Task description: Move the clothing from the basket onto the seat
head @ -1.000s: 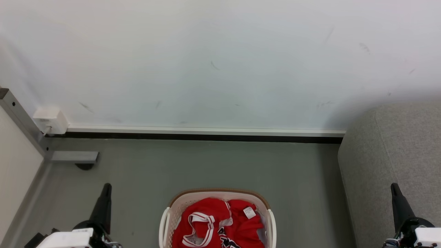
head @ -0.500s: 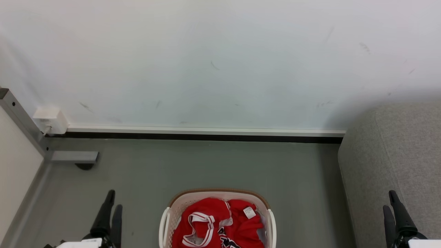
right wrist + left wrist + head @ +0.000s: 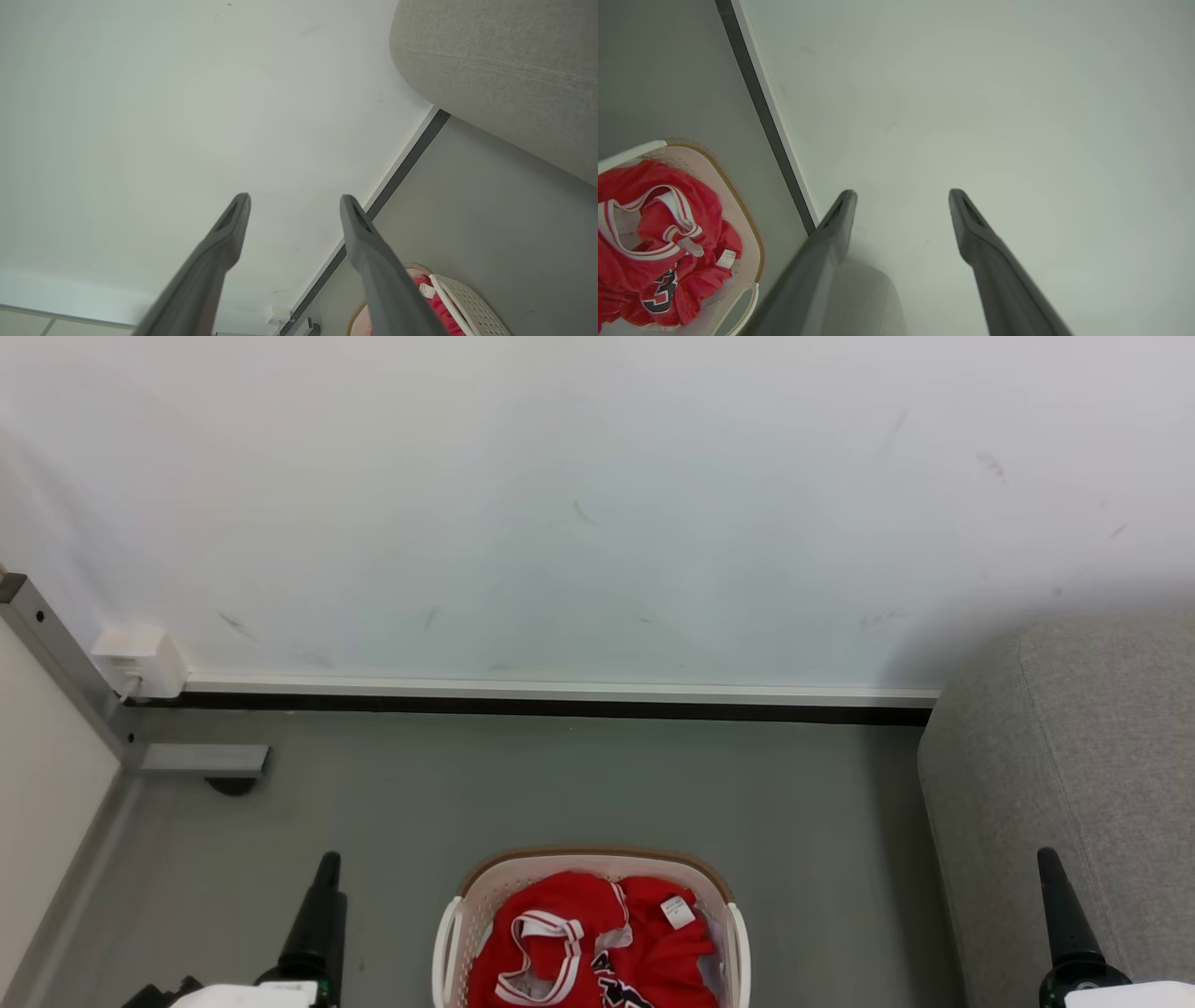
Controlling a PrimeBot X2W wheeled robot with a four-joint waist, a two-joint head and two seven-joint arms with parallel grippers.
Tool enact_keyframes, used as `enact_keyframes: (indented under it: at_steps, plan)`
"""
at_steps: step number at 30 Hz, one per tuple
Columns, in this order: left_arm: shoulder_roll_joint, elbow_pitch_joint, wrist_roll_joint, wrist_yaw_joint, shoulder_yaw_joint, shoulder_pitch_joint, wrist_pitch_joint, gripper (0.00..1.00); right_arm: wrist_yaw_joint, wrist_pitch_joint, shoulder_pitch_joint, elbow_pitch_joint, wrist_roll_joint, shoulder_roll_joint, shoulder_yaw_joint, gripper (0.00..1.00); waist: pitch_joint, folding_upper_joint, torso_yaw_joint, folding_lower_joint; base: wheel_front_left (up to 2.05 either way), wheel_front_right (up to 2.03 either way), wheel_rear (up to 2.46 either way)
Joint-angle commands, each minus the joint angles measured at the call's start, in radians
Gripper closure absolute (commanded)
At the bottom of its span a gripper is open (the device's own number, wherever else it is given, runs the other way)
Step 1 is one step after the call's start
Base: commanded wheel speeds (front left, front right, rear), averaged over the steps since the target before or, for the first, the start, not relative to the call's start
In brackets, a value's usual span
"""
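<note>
Clothing (image 3: 597, 943) all in basket (image 3: 588, 855), on floor (image 3: 560, 784) centred btwn arms; sofa (image 3: 1074, 756) off to right. Left end effector (image 3: 901, 196) wide, empty. Right end effector (image 3: 294, 200) wide, empty, alongside sofa. Left looks nearer basket. Pile sits inboard of it and lower, so reach = in + down.

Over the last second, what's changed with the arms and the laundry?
The left gripper and right gripper opened their jaws, holding nothing, and each shifted slightly inward toward the basket. The clothing stayed heaped in the basket. The basket and the seat stayed put.
</note>
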State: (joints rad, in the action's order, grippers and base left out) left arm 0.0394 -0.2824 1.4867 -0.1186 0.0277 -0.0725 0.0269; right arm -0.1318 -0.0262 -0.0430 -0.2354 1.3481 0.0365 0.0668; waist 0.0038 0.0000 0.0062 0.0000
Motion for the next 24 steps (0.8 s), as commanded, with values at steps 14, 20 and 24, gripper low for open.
enact_keyframes:
  at_steps: [14,20,24]
  plan:
    - [0.008,0.063,-0.348,0.051,-0.065,-0.01,-0.065,0.0,0.001,0.064,0.002,0.041,-0.364,0.033,-0.048,0.0,-0.002,0.0,0.007,0.0,0.0,0.0,0.0]
    - [0.009,0.075,-0.477,0.074,-0.096,-0.003,-0.087,0.0,0.001,0.085,0.004,0.039,-0.47,0.04,-0.063,0.0,-0.002,0.0,0.009,0.0,0.0,0.0,0.0]
    - [0.009,0.081,-0.553,0.09,-0.109,0.001,-0.1,0.0,0.001,0.099,0.006,0.038,-0.532,0.045,-0.076,0.0,-0.002,0.0,0.011,0.0,0.0,0.0,0.0]
